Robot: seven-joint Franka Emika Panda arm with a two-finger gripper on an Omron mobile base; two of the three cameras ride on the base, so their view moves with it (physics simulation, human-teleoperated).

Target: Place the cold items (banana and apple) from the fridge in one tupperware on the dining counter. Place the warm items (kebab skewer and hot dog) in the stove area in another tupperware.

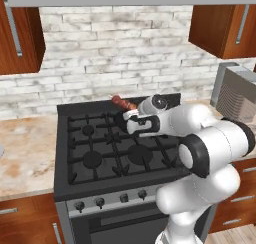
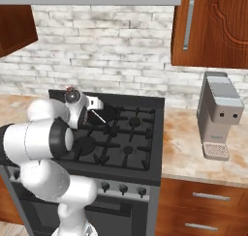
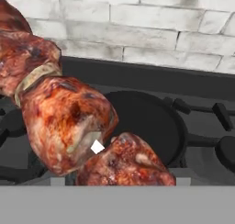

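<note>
- A whitewashed brick wall backs the black gas range with iron grates, a row of knobs and an oven door, set between beige-and-rust marbled stone counters under reddish wooden cabinets.
- The white arm reaches over the back half of the range, its two-finger claw pointing toward the rear left burner.
- The kebab skewer, a thin stick with glossy reddish-brown meat chunks, sticks up and leftward from the claw, lifted above the grates.
- In the hand view the meat chunks sit right against the camera, crossing from upper left to lower middle, with a round black pan on the grate behind.
- The fingertips show on either side of the meat; the claw looks closed on the skewer.
- A grey coffee machine stands on the right counter.
</note>
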